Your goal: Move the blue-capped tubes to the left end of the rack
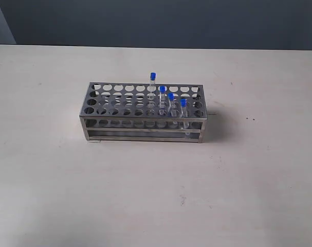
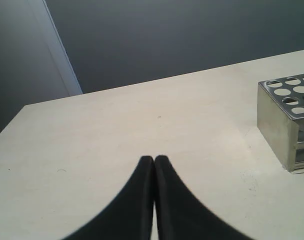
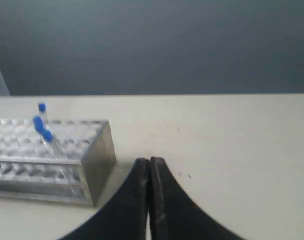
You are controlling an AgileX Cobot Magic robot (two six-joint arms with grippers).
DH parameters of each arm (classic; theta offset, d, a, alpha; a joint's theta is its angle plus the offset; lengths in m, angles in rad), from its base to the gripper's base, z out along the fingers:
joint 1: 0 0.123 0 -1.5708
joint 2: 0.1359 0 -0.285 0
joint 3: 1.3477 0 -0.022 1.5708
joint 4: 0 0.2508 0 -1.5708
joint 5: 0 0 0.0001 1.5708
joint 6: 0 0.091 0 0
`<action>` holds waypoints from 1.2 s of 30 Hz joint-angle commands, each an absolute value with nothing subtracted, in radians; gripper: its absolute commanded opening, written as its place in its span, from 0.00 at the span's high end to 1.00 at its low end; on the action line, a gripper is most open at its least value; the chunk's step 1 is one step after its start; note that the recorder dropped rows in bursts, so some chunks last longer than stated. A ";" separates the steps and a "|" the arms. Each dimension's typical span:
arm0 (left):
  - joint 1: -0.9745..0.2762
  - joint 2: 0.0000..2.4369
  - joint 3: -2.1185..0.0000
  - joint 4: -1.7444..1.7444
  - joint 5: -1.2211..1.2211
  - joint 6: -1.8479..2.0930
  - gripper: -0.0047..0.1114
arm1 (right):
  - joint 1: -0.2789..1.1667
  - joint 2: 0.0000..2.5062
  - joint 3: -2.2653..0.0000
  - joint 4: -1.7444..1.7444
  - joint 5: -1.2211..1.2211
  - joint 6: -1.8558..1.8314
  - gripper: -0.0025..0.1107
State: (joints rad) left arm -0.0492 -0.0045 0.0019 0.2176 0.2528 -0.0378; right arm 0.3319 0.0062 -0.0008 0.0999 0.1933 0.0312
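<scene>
The left gripper, a pair of black curved fingers, is pressed closed with nothing between them. It hovers over the pale beige tabletop, well off the left end of the rectangular stainless-steel rack. The right gripper is likewise closed and empty, well away from the rack's right end wall. Four slim clear tubes with bright blue screw caps stand in holes in the rack's right half, one per row. They step diagonally from the rearmost tube, near the rack's middle, to the frontmost tube, close to its right end.
</scene>
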 commanded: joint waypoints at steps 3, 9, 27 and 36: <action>-0.055 0.000 0.000 0.223 0.240 -0.041 0.96 | 0.327 0.000 0.000 0.480 -0.125 0.167 0.98; -0.055 0.000 0.000 0.223 0.240 -0.041 0.96 | 0.327 0.000 0.000 0.552 -0.232 0.173 0.98; -0.055 0.000 0.000 0.223 0.240 -0.041 0.96 | 0.363 0.019 -0.199 -0.203 -0.070 0.659 0.98; -0.055 0.000 0.000 0.223 0.240 -0.041 0.96 | 0.364 0.654 -0.754 -0.194 0.522 0.070 0.98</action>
